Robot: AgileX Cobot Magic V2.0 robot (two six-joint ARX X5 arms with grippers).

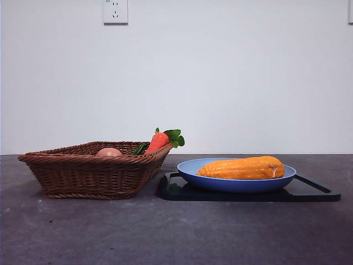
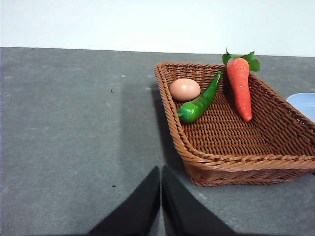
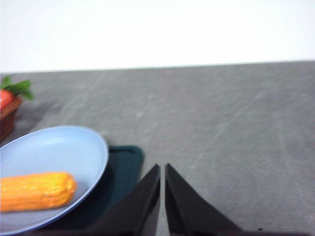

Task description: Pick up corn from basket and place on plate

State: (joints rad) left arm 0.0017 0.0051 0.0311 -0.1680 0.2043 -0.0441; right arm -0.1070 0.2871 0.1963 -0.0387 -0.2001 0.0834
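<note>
The orange-yellow corn (image 1: 242, 168) lies on its side on the light-blue plate (image 1: 190, 170), which rests on a black tray. The right wrist view shows the same corn (image 3: 35, 191) on the plate (image 3: 64, 147), off to one side of my right gripper (image 3: 162, 169), which is shut and empty over bare table. The brown wicker basket (image 1: 83, 174) stands left of the plate. My left gripper (image 2: 161, 172) is shut and empty, beside the basket (image 2: 236, 162) and outside its rim. Neither arm shows in the front view.
In the basket lie a red-orange carrot (image 2: 239, 86) with green leaves, a green pepper (image 2: 199, 103) and a pinkish-tan egg (image 2: 185, 89). The black tray (image 1: 309, 190) sticks out past the plate on the right. A white wall with an outlet (image 1: 115, 11) stands behind the grey table.
</note>
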